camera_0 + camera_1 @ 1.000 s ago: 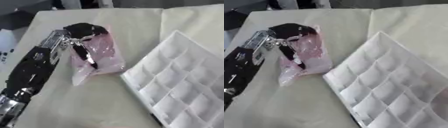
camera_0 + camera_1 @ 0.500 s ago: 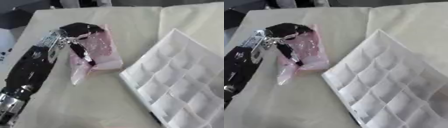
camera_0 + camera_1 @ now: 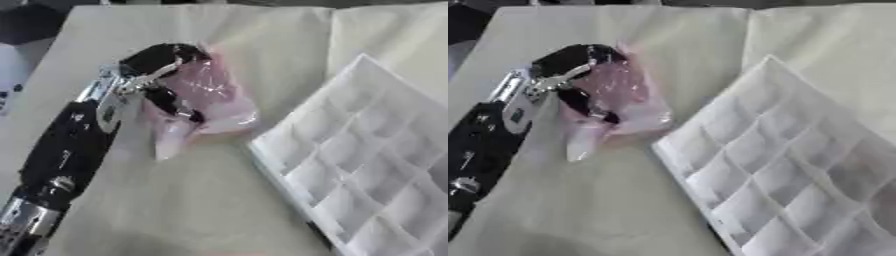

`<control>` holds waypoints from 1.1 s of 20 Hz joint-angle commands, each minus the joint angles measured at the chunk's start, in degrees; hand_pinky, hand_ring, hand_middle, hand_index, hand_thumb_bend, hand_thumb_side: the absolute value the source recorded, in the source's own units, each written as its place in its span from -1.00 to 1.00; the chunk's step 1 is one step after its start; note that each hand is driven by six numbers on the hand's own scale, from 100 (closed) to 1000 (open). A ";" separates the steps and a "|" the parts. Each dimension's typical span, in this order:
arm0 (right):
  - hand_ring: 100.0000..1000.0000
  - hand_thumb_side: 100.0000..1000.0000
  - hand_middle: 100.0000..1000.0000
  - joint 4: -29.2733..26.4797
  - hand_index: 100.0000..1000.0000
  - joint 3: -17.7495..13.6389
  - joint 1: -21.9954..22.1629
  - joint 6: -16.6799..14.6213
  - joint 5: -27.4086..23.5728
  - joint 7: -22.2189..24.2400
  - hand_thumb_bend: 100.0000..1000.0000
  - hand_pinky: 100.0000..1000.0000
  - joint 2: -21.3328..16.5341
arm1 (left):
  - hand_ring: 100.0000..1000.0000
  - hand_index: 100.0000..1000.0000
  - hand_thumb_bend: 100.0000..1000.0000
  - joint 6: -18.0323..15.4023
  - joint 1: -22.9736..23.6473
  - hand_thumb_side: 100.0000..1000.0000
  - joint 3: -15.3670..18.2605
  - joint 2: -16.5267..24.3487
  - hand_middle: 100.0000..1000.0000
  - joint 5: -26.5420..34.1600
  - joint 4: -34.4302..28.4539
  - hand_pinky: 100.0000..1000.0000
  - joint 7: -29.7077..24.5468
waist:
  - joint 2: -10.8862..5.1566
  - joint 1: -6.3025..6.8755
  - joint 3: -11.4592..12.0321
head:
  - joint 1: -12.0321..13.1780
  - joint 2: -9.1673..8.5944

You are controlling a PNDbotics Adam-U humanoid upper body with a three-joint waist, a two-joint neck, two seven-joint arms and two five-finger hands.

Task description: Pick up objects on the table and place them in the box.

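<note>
A pink see-through plastic bag (image 3: 210, 97) sits left of centre on the cream cloth-covered table (image 3: 192, 210). My left hand (image 3: 157, 65) comes in from the lower left, its black fingers and thumb curled round the bag's top and left side. The bag's lower corner (image 3: 168, 145) hangs down toward the cloth. To the right stands a white box (image 3: 367, 150) divided into several square compartments, tilted askew, its near-left rim close to the bag. My right hand shows in neither view.
A seam in the cloth runs down from the top right (image 3: 332, 35). Dark objects lie beyond the table's far-left edge (image 3: 26, 25). Bare cloth fills the lower middle between my arm and the box.
My left hand with the pink bag has moved slightly down. The bag looks more gathered in the fingers.
</note>
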 commanded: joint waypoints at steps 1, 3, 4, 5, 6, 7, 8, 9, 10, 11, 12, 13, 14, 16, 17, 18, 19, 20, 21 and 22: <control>0.19 0.46 0.13 -1.12 0.24 -0.16 -0.99 -0.37 -0.68 0.11 -0.24 0.03 0.12 | -0.15 0.39 0.06 0.39 -0.36 -0.47 -0.18 -3.48 0.11 7.61 0.38 -0.86 -1.18 | -1.04 -0.75 -0.08 | 0.10 0.30; 0.18 0.46 0.12 -1.12 0.24 0.03 -1.24 -0.43 -1.14 0.18 -0.24 0.02 0.58 | -0.41 -0.03 -0.05 1.38 -0.99 -0.44 -0.23 -5.35 -0.12 13.72 1.21 -1.00 -3.96 | -1.37 -1.11 -0.20 | 0.29 0.31; 0.18 0.46 0.12 -1.12 0.24 0.12 -1.37 -0.46 -1.40 0.20 -0.24 0.02 0.84 | -0.51 -0.20 -0.23 2.14 -1.29 -0.43 -0.02 -6.13 -0.23 16.35 1.66 -1.00 -5.07 | -1.56 -1.30 -0.28 | 0.36 0.22; 0.18 0.45 0.12 -1.12 0.24 0.17 -1.46 -0.48 -1.62 0.23 -0.24 0.02 1.04 | -0.81 -0.67 -1.00 3.19 -1.53 -0.68 0.48 -6.77 -0.66 18.74 2.01 -1.00 -5.23 | -1.71 -1.46 -0.30 | 0.37 0.09; 0.18 0.45 0.12 -1.12 0.24 0.19 -1.52 -0.48 -1.78 0.24 -0.24 0.02 1.17 | -0.59 -0.34 -0.54 4.80 -1.72 -0.47 1.19 -7.21 -0.35 20.90 2.17 -1.00 -3.59 | -1.82 -1.57 -0.30 | 0.37 0.01; 0.18 0.44 0.12 -1.12 0.24 0.17 -1.53 -0.47 -1.89 0.25 -0.24 0.02 1.26 | -1.00 -1.00 -1.00 6.29 -1.91 -0.59 1.87 -7.67 -1.00 22.73 2.06 -1.00 -0.95 | -1.91 -1.68 -0.24 | 0.34 -0.03; 0.18 0.45 0.12 -1.12 0.24 0.16 -1.54 -0.45 -1.95 0.25 -0.24 0.02 1.32 | -1.00 -1.00 -1.00 7.86 -2.12 -0.61 2.35 -8.34 -1.00 25.03 1.78 -1.00 3.51 | -1.96 -1.76 -0.22 | 0.41 -0.04; 0.18 0.45 0.12 -1.12 0.24 0.17 -1.57 -0.44 -1.98 0.27 -0.24 0.02 1.37 | -1.00 -1.00 -1.00 8.95 -2.22 -0.66 1.98 -8.75 -1.00 26.76 1.42 -1.00 7.32 | -1.97 -1.81 -0.23 | 0.48 -0.05; 0.17 0.45 0.12 -1.12 0.24 0.16 -1.58 -0.41 -1.98 0.26 -0.24 0.02 1.41 | -1.00 -1.00 -1.00 9.54 -2.28 -0.68 1.35 -8.98 -1.00 27.89 0.94 -1.00 10.33 | -1.98 -1.85 -0.24 | 0.54 -0.04; 0.18 0.45 0.12 -1.12 0.24 0.15 -1.58 -0.37 -1.95 0.24 -0.24 0.02 1.42 | -1.00 -1.00 -1.00 9.88 -2.28 -0.68 0.77 -9.06 -1.00 28.45 0.58 -1.00 12.36 | -1.99 -1.86 -0.26 | 0.59 -0.02; 0.18 0.45 0.12 -1.12 0.24 0.10 -1.55 -0.25 -1.83 0.12 -0.24 0.02 1.41 | -1.00 -1.00 -1.00 9.90 -2.34 -0.68 0.31 -9.03 -1.00 28.78 0.13 -1.00 13.91 | -2.01 -1.85 -0.27 | 0.67 0.03; 0.18 0.45 0.12 -1.12 0.24 0.07 -1.53 -0.14 -1.71 0.00 -0.24 0.02 1.40 | -1.00 -1.00 -1.00 9.82 -2.40 -0.70 -0.04 -8.92 -1.00 28.97 -0.19 -1.00 14.96 | -2.03 -1.84 -0.28 | 0.71 0.05; 0.18 0.45 0.12 -1.12 0.24 0.07 -1.50 -0.04 -1.56 -0.11 -0.24 0.02 1.37 | -1.00 -1.00 -1.00 9.46 -2.55 -0.71 -0.33 -8.67 -1.00 29.20 -0.54 -1.00 15.71 | -2.05 -1.81 -0.30 | 0.74 0.07; 0.18 0.45 0.12 -1.12 0.24 0.08 -1.43 0.06 -1.32 -0.29 -0.24 0.02 1.32 | -1.00 -1.00 -1.00 8.37 -2.87 -0.80 -0.79 -7.93 -1.00 29.62 -1.13 -1.00 16.57 | -2.08 -1.74 -0.36 | 0.79 0.11; 0.18 0.45 0.12 -1.12 0.24 0.09 -1.40 0.08 -1.24 -0.34 -0.24 0.02 1.30 | -1.00 -1.00 -1.00 7.80 -3.00 -0.94 -0.94 -7.56 -1.00 29.83 -1.35 -1.00 16.85 | -2.09 -1.70 -0.39 | 0.80 0.14; 0.18 0.45 0.12 -1.12 0.24 0.10 -1.36 0.09 -1.18 -0.39 -0.24 0.02 1.27 | -1.00 -1.00 -1.00 7.09 -3.21 -0.99 -1.07 -7.04 -1.00 30.09 -1.81 -1.00 17.24 | -2.09 -1.64 -0.46 | 0.80 0.18; 0.18 0.45 0.12 -1.12 0.24 0.10 -1.34 0.09 -1.14 -0.42 -0.24 0.02 1.24 | -1.00 -1.00 -1.00 6.58 -3.34 -1.00 -1.20 -6.66 -1.00 30.44 -2.17 -1.00 17.58 | -2.10 -1.58 -0.50 | 0.80 0.22; 0.18 0.45 0.12 -1.12 0.24 0.11 -1.30 0.11 -1.09 -0.43 -0.24 0.02 1.21 | -1.00 -1.00 -1.00 6.27 -3.53 -1.00 -1.45 -6.29 -1.00 31.26 -2.69 -1.00 17.93 | -2.12 -1.51 -0.55 | 0.80 0.27; 0.18 0.45 0.12 -1.12 0.24 0.12 -1.28 0.11 -1.06 -0.43 -0.24 0.02 1.19 | -1.00 -1.00 -1.00 6.22 -3.60 -1.00 -1.68 -6.02 -1.00 32.18 -3.09 -1.00 18.08 | -2.13 -1.47 -0.58 | 0.79 0.28; 0.18 0.45 0.12 -1.12 0.24 0.13 -1.23 0.14 -1.03 -0.41 -0.24 0.02 1.15 | -1.00 -1.00 -1.00 6.36 -3.85 -1.00 -2.33 -5.63 -1.00 34.35 -3.89 -1.00 18.11 | -2.16 -1.35 -0.65 | 0.78 0.28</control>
